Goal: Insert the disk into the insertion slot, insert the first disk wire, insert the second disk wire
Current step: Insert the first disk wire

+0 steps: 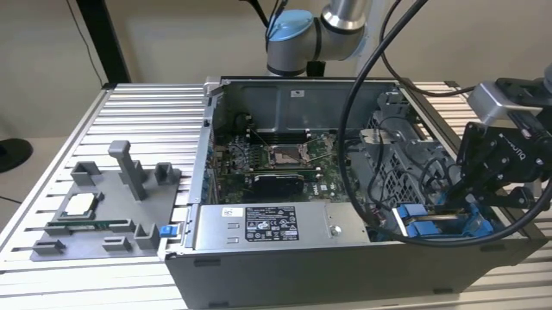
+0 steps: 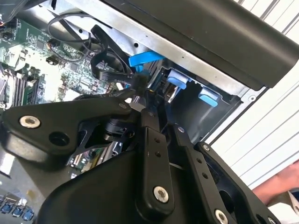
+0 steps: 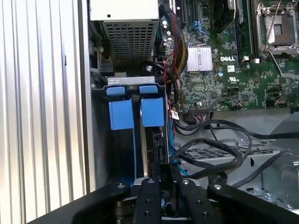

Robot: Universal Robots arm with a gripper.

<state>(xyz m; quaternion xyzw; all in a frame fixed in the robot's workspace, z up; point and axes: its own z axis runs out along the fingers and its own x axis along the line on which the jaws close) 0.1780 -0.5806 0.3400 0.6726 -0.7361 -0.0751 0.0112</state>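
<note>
The claw point(image 1: 472, 205) hangs low inside the open computer case point(image 1: 345, 265), at the corner on the exterior view's right, well apart from the grey power-supply box point(image 1: 258, 226). In the first wrist view the disk point(image 3: 153, 140) stands on edge in the insertion slot point(image 3: 126, 81), on the side nearer the motherboard point(image 3: 224, 79), with its blue tab point(image 3: 152, 111) at the far end. The claw point(image 3: 164, 167) sits right at the disk's near end, fingers drawn almost together. Whether anything is pinched between them can't be told. Loose black cables point(image 3: 210, 149) loop just beside it. The case rests on the slatted counter point(image 1: 138, 103).
</note>
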